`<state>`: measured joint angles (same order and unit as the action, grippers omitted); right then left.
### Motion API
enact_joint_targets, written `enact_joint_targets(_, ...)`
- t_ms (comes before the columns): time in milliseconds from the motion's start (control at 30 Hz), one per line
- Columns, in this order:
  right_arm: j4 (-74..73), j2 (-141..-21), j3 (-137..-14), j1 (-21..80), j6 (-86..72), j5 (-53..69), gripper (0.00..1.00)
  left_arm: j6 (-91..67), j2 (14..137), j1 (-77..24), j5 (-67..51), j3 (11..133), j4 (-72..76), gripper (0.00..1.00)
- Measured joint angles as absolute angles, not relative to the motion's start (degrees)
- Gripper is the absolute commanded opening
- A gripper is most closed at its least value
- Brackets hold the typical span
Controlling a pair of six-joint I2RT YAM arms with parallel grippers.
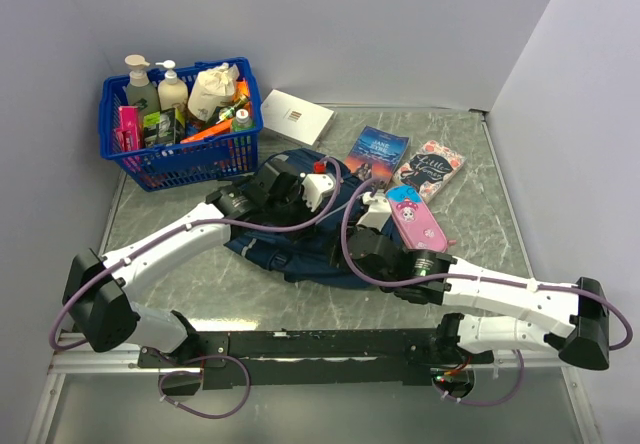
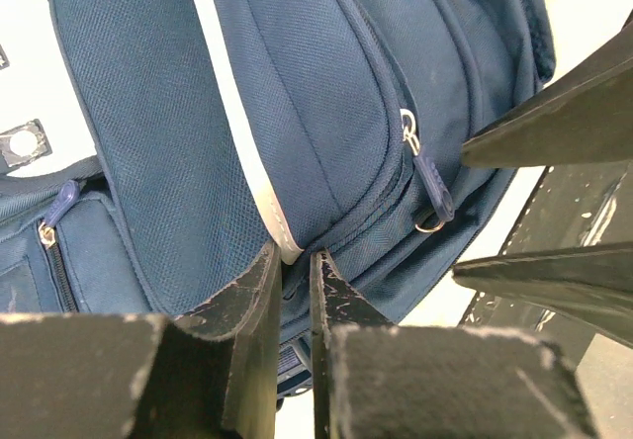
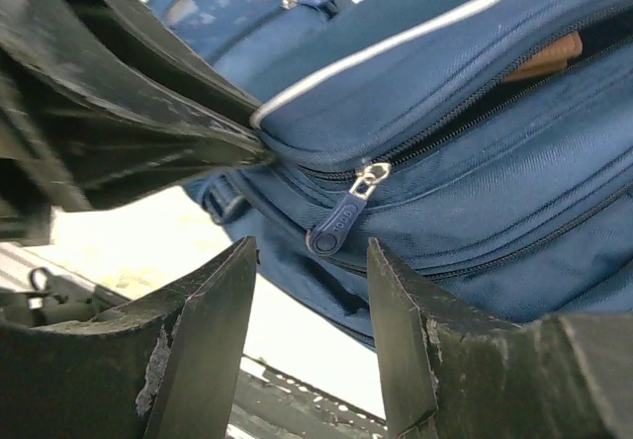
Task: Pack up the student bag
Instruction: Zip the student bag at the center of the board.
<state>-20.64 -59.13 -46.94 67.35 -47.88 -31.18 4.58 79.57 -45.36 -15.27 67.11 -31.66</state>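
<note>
the student bag (image 1: 288, 254) lies just on the arms' side of the basket (image 1: 180, 159). the left gripper (image 2: 294, 256) is clamped on its grey-striped seam (image 2: 269, 223), apparently to keep the fabric taut, while the right gripper (image 3: 312, 246) stands open just before the zipper pull (image 3: 336, 226).

The top camera is looking down from high at six o'clock; both wrist cameras are facing the student bag (image 1: 275, 252) close-up, sharing its grey stripe (image 2: 235, 113): six o'clock left, eleven right.
</note>
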Motion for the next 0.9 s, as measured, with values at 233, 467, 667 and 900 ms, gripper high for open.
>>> enact_joint_targets(233, -21.3, -60.5, -47.3, 67.4, -48.8, -32.5, 0.54, 3.6, 79.9, -45.4, -15.5, 67.7, -31.9, 0.01)
enact_joint_targets(467, -20.4, -63.7, -47.3, 66.8, -48.6, -34.2, 0.37, 3.6, 80.0, -45.4, -15.8, 67.7, -32.4, 0.01)
enact_joint_targets(667, -19.8, -66.0, -47.3, 66.7, -47.8, -34.7, 0.25, 3.6, 80.0, -45.1, -15.5, 67.7, -34.0, 0.01)
enact_joint_targets(900, -19.6, -65.4, -46.6, 66.3, -47.2, -34.7, 0.01, 3.6, 80.0, -44.9, -15.6, 67.7, -34.8, 0.01)
